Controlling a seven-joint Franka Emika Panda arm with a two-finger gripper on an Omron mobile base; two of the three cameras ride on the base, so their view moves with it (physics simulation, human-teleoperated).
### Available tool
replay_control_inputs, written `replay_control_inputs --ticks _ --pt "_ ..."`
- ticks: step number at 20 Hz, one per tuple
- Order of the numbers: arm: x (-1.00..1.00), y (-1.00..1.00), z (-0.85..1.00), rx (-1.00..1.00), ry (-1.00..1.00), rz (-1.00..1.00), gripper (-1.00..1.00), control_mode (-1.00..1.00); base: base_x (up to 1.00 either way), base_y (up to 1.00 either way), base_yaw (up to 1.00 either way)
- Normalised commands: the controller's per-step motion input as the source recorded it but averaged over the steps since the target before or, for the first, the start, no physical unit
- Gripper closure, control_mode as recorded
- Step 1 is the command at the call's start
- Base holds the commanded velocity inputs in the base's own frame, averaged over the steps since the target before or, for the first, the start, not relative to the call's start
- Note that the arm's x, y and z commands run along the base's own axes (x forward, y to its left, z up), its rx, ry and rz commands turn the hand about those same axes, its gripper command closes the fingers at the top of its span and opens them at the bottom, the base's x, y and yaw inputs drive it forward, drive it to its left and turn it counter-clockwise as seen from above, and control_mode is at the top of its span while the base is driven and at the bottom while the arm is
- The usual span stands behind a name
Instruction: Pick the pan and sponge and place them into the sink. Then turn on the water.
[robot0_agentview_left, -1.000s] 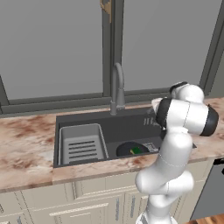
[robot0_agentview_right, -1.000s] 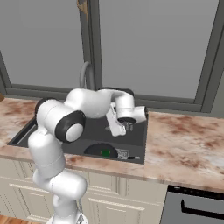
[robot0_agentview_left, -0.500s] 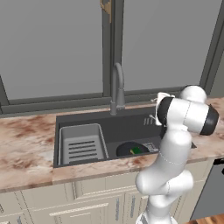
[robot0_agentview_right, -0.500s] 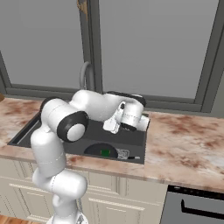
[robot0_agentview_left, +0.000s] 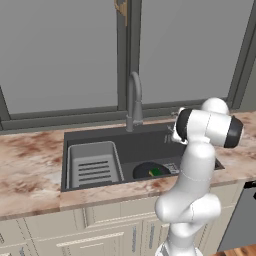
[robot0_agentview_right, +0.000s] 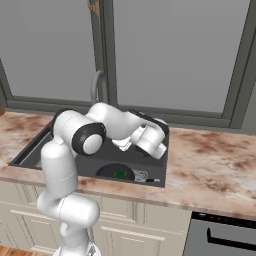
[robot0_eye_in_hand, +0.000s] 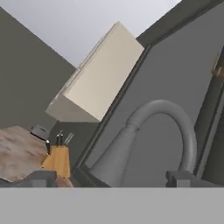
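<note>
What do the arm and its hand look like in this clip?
The arm is glossy white, built of rounded tubular segments with dark grey bands at the joints. The hand is white too, and its two small finger tips are dark grey blocks. No cables or markings are visible.

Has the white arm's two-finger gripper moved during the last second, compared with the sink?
Yes. In the right base view it has tilted from pointing down to facing the faucet, staying high above the dark grey sink near the right rim.

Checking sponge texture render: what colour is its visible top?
Green; the small green block sponge lies in the round black pan, clearest in left base view.
</note>
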Motion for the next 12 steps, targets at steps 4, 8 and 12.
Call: replay_control_inputs --ticks 4,8,12 --pt "0.04 0.20 0.25 0.25 0.28 -0.04 -1.00 -1.00 0.00 0.00 0.00" --pt "0.00 0.28 0.06 0.04 0.21 0.04 -1.00 -1.00 0.00 0.00 0.00" --pt "0.08 0.33 0.04 0.00 0.21 0.04 -1.00 -1.00 0.00 0.00 0.00"
